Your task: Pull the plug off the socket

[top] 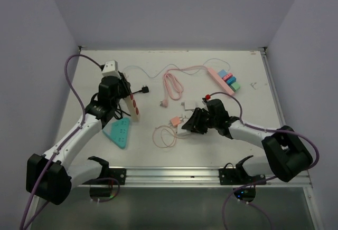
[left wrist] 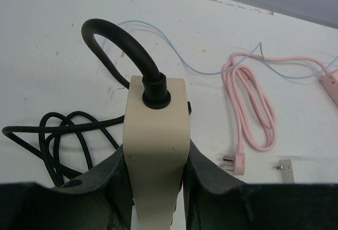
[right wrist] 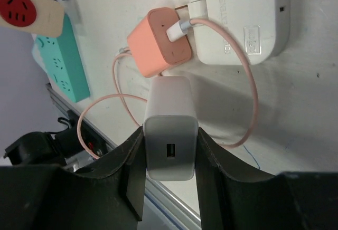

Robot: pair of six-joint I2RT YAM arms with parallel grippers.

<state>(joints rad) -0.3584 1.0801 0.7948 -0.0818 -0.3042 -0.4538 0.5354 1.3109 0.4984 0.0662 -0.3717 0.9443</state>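
The right pincer [right wrist: 170, 135] clamped the white USB charger [right wrist: 169, 98], lying near the orange charger, apparently to pull it free. The left pincer [left wrist: 157, 153] gripped the cream power strip [left wrist: 156, 119], well left of it, moving it with its gripped end raised.

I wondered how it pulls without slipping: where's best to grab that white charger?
Grip the white charger by its two flat, parallel sides near the USB-port end, approaching from that end, as the right gripper does: flat faces likely seat the fingers.
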